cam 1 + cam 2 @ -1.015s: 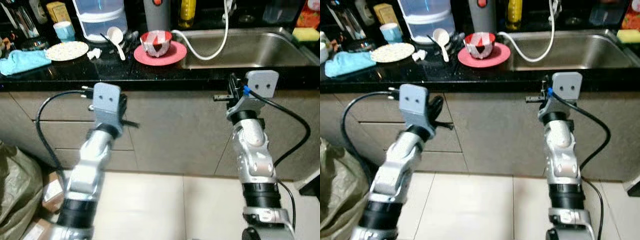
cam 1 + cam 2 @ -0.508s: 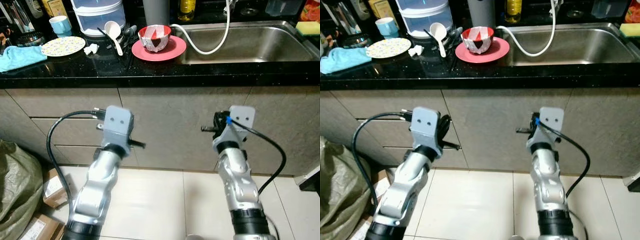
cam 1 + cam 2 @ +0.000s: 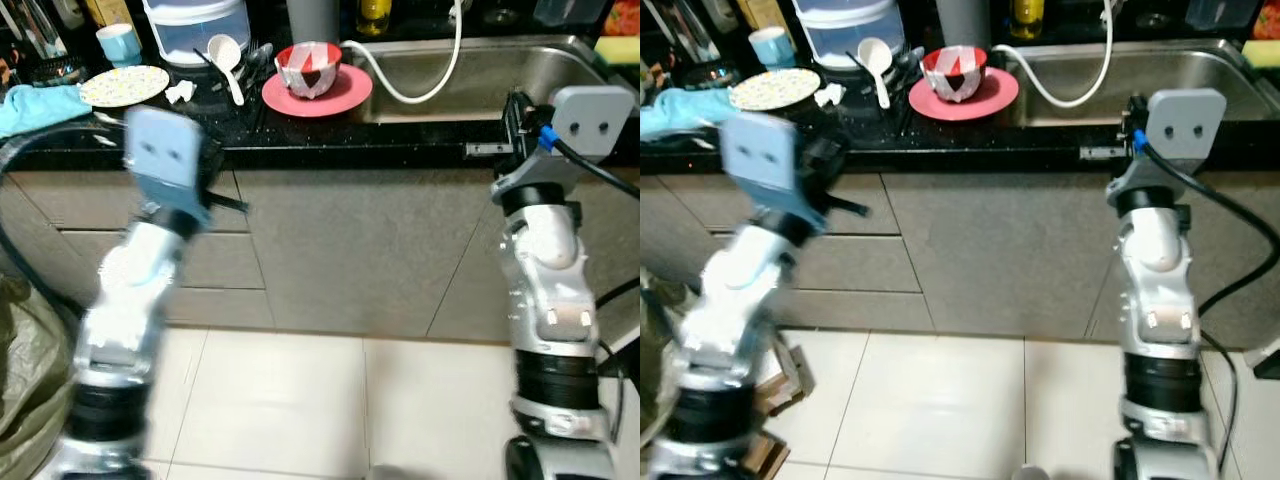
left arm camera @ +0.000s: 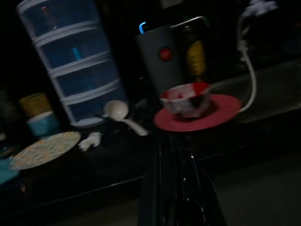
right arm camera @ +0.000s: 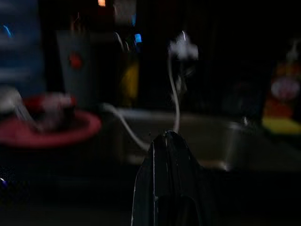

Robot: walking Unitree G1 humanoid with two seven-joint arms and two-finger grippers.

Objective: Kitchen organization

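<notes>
**Both arms raised to the counter edge, grippers empty**

We face a black counter (image 3: 300,150) with grey cabinet fronts (image 3: 350,240) below it. Our left gripper (image 3: 225,203) is up in front of the counter edge, blurred by motion, its fingers (image 4: 176,188) pressed together with nothing between them. Our right gripper (image 3: 490,150) is level with the counter edge in front of the sink (image 3: 480,80), and its fingers (image 5: 164,188) also lie together, empty.

The things to organise sit well apart from both grippers, back on the counter. A red-and-white bowl (image 3: 308,68) stands on a red plate (image 3: 318,94) just left of the sink. In the left wrist view the bowl and plate lie straight beyond our closed fingertips, across a stretch of bare counter. A white spoon (image 3: 224,62) lies beside the plate, with a patterned plate (image 3: 124,86), a blue cup (image 3: 115,42) and a blue cloth (image 3: 40,100) further to the left. A white hose (image 3: 440,70) loops into the sink, and a yellow sponge (image 3: 615,48) rests at its far right corner.

Compared with half a second ago, both arms have come up from in front of the cabinet doors to counter height, the left arm swinging outward to the left and the right arm outward to the right. The objects on the counter lie as they did.
</notes>
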